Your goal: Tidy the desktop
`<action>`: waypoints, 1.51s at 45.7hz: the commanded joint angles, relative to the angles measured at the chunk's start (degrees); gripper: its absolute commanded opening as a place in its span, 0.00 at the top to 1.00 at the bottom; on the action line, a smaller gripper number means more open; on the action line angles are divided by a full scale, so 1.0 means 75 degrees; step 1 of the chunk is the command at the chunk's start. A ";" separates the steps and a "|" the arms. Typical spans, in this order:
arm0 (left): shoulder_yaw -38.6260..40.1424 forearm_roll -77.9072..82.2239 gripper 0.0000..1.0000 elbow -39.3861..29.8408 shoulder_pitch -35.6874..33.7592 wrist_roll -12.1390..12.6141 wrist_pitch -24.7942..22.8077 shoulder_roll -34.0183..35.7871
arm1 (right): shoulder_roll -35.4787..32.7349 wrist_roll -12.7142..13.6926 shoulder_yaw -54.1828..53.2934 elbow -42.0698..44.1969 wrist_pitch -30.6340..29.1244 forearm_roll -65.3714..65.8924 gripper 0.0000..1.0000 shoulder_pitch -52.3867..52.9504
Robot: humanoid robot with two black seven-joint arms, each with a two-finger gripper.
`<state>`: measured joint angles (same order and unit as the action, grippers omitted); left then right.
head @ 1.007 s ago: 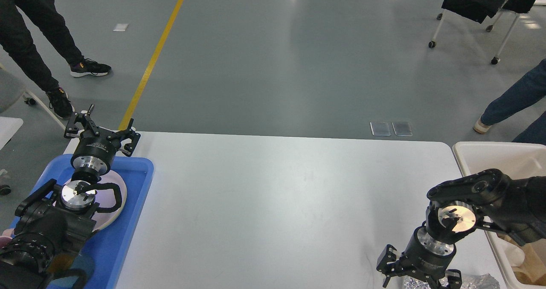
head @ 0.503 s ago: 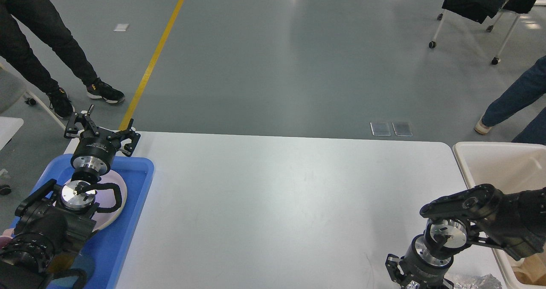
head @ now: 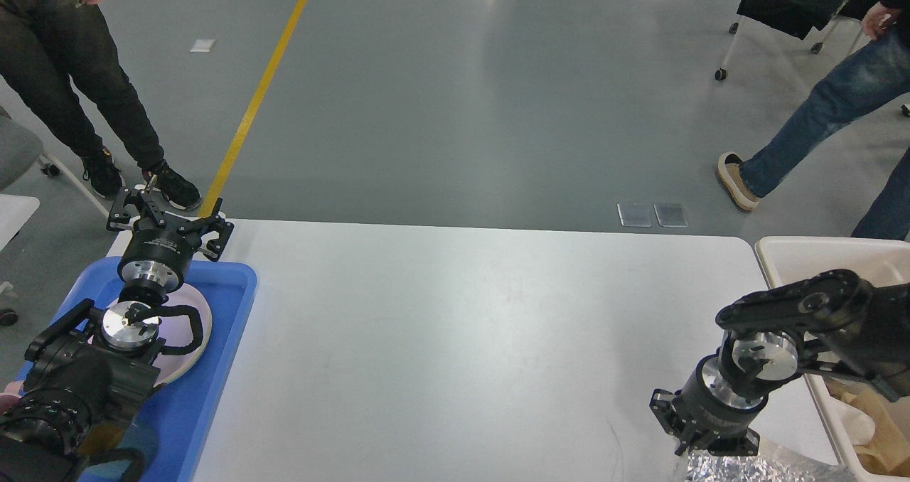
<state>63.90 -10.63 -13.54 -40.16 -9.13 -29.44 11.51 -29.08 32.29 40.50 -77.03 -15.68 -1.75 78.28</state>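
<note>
The white desktop point(head: 462, 340) fills the middle of the head view. My left gripper point(head: 169, 215) is open and empty, hovering over the far end of the blue tray point(head: 220, 375) at the desktop's left edge. My right gripper point(head: 711, 450) points down at the desktop's front right and looks shut on a piece of crumpled silver foil point(head: 753, 468), which hangs from its fingers at the bottom edge of the view. The fingertips are partly hidden by the gripper body.
A pale plate point(head: 204, 311) lies in the blue tray under my left arm. A cream bin point(head: 803, 254) with paper scraps stands off the right edge. People's legs point(head: 106, 105) stand on the floor behind both far corners.
My right gripper closed its fingers on the foil and has now moved slightly with the foil. My left arm has not moved. The people behind have stepped.
</note>
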 commanded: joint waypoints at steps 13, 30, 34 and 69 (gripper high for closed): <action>0.0000 0.0000 0.04 0.0000 -0.0001 0.0010 -0.0001 0.0000 | -0.2110 0.0031 0.0190 -0.0839 -0.1613 0.0035 1.00 0.4995; 0.0000 0.0000 0.04 0.0000 -0.0001 -0.0001 -0.0001 0.0000 | -0.2674 0.0008 0.0236 0.0003 -0.1437 0.0070 1.00 0.5923; 0.0011 0.0000 0.04 0.0000 -0.0001 0.0010 -0.0001 0.0000 | -0.2709 0.0008 0.0166 0.0764 -0.1052 0.0070 1.00 0.5104; 0.0000 0.0012 0.04 0.0000 -0.0001 -0.0001 -0.0001 0.0000 | -0.0519 -0.0074 -0.1181 0.7772 0.2852 0.0011 0.00 -0.2068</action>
<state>63.90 -10.60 -13.54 -40.17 -9.12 -29.44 11.51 -35.43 31.73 32.02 -24.22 5.66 -1.62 66.00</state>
